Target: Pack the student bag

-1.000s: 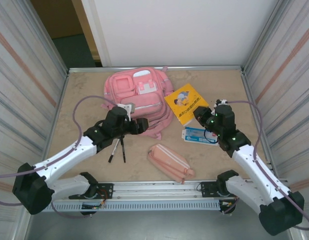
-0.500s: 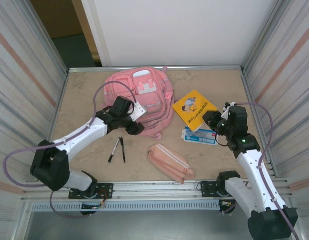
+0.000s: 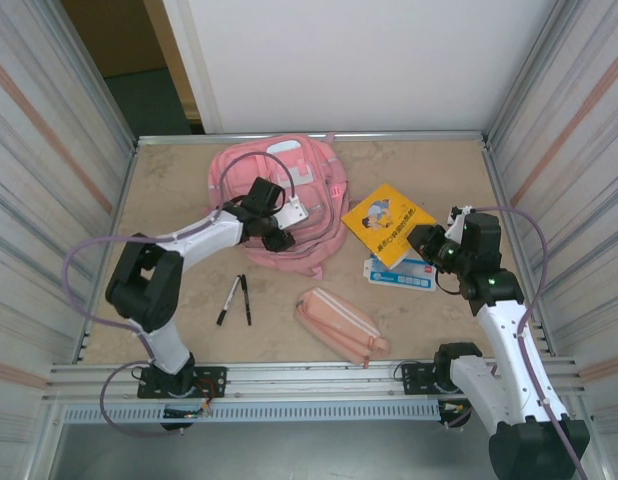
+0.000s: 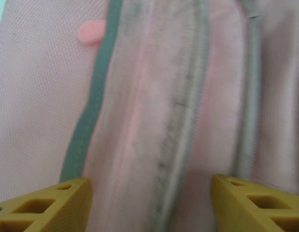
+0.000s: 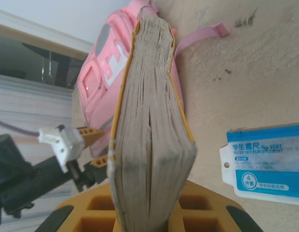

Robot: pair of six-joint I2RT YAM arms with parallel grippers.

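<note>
left pincer point(image 4: 149, 195) moved onto student bag point(image 3: 311, 182); right pincer point(image 5: 144, 207) clamps yellow book point(image 5: 149, 121)

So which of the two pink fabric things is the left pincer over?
The student bag, the big backpack at the far side: the left pincer is open over its zips. The small pencil case lies well apart from it.

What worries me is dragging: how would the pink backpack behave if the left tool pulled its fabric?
Probably floppy: the student bag is soft fabric, puckered along its zips. A pull would likely bunch the cloth before the whole bag moves. It lies fairly flat, so probably light.
</note>
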